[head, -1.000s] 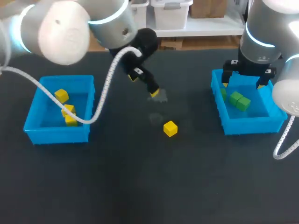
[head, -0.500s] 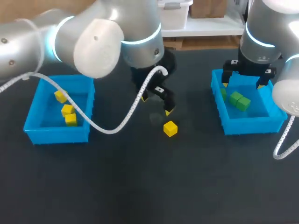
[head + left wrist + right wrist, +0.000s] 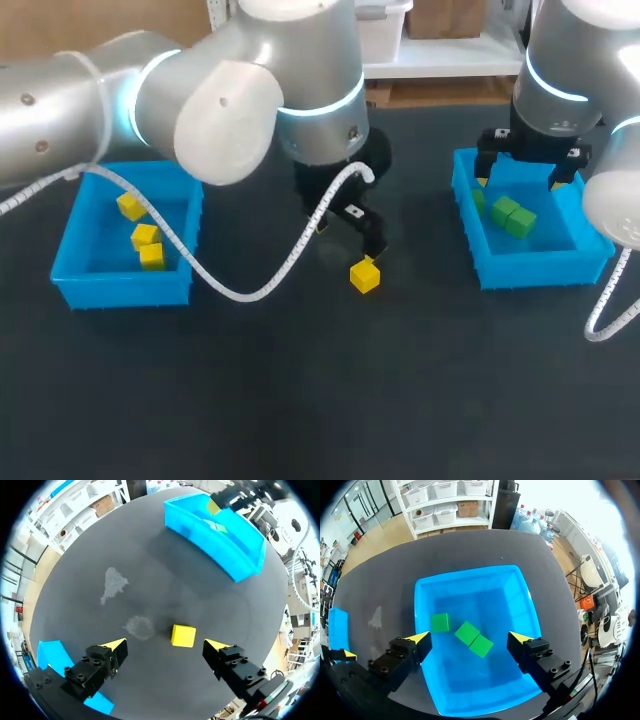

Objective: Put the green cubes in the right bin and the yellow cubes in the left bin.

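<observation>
One yellow cube (image 3: 365,275) is left loose near the middle of the table (image 3: 300,400), well apart from both bins. Our left gripper (image 3: 346,241) hangs just over it, reaching past the middle to get there. Seen from the left wrist, that gripper (image 3: 165,644) is spread wide with the cube (image 3: 183,635) lying in the gap, nearer one finger and touched by neither. We judge this to be the line-up for a grasp. The fingers straddle the cube's flat sides so that closing should pinch it squarely, though the off-centre gap may nudge it first.

The left bin (image 3: 120,290) sits by the table's left edge and holds three yellow cubes (image 3: 145,235). The loose one belongs there too.

Our right gripper (image 3: 470,638) hovers, also spread wide and holding nothing, above the right bin (image 3: 530,268) by the right edge. Three green cubes (image 3: 470,632) lie on the bin's floor. We see no green cube outside it, so that arm's share looks done.
</observation>
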`<move>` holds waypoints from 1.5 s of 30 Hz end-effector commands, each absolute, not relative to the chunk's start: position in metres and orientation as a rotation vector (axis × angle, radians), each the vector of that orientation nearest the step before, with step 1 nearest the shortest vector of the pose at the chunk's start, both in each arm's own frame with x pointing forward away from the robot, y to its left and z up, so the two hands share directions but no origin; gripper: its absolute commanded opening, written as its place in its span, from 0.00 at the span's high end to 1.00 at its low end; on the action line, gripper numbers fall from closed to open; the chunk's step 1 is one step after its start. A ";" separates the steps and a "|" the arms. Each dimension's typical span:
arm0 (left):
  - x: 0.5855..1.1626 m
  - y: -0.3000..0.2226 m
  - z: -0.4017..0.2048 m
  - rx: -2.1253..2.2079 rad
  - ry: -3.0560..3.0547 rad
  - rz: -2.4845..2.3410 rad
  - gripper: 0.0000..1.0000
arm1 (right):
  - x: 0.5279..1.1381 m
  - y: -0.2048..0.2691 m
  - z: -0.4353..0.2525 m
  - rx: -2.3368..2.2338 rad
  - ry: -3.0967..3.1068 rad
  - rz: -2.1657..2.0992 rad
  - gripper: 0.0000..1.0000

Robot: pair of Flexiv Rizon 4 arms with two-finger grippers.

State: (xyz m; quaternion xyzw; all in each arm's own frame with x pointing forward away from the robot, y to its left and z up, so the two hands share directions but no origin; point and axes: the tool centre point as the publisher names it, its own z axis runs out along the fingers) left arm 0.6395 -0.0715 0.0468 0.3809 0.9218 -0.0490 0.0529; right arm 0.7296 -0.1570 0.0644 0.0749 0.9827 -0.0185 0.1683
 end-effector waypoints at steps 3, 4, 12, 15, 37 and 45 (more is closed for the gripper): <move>0.629 -0.083 0.031 1.185 2.818 -0.116 0.00 | 0.728 -0.158 0.065 0.214 2.791 -0.052 0.00; 0.628 -0.084 0.028 1.189 2.823 -0.109 0.00 | 0.728 -0.158 0.065 0.214 2.791 -0.052 0.00; 0.619 -0.088 0.006 1.218 2.840 -0.059 0.00 | 0.728 -0.158 0.065 0.214 2.791 -0.052 0.00; 0.617 -0.091 -0.001 1.231 2.839 -0.046 0.00 | 0.728 -0.158 0.065 0.214 2.791 -0.052 0.00; 0.633 -0.087 -0.014 1.194 2.799 0.029 1.00 | 0.728 -0.158 0.065 0.214 2.791 -0.052 0.00; 0.649 -0.067 0.018 1.090 2.743 -0.065 1.00 | 0.728 -0.158 0.065 0.214 2.791 -0.052 0.00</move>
